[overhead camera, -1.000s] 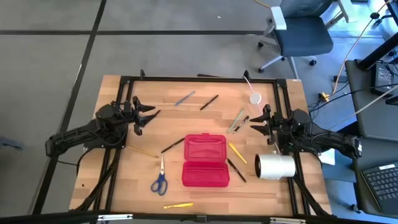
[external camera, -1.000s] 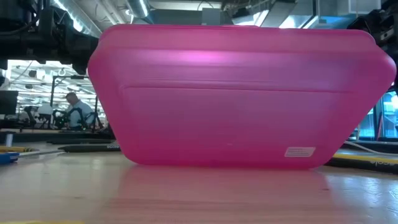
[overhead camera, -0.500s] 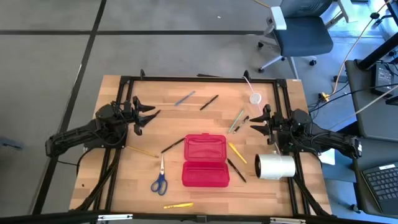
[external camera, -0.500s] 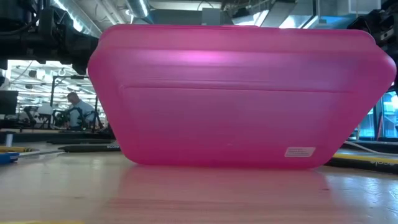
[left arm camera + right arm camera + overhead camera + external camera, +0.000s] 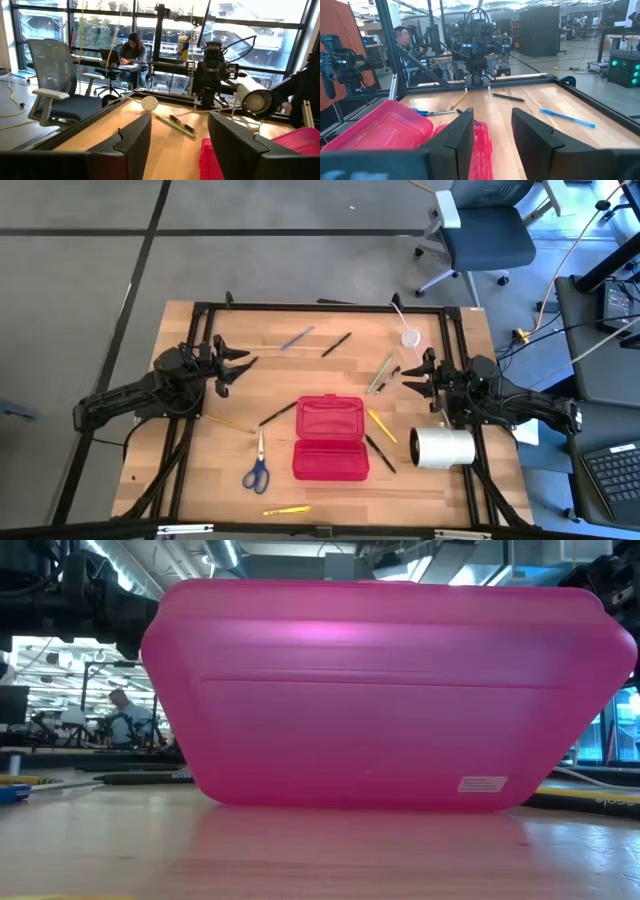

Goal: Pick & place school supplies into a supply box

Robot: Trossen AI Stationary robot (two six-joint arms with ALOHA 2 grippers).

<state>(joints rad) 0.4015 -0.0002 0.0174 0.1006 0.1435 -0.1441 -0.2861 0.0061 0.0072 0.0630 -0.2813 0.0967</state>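
Supply box [image 5: 330,438], lid open, nothing yet gathered; we judge the task at its opening step.

Item: red box lying near the table's centre, toward 6 o'clock. Around it we list the supplies, all loose on the wood: blue-handled scissors [image 5: 257,468] at its 8 o'clock, a black pen [image 5: 278,413] at 10 o'clock, a yellow pencil [image 5: 381,425] and a black pen [image 5: 380,453] just beside its 3 o'clock edge, a yellow one [image 5: 286,509] at 7 o'clock, a blue pen [image 5: 296,338] and a black pen [image 5: 336,345] well apart toward 12 o'clock. Left gripper [image 5: 238,366] waits at 9 o'clock of the table, fingers spread, empty; right gripper [image 5: 413,378] at 3 o'clock, likewise spread and empty. Next, in our judgement: the supplies can go straight in.
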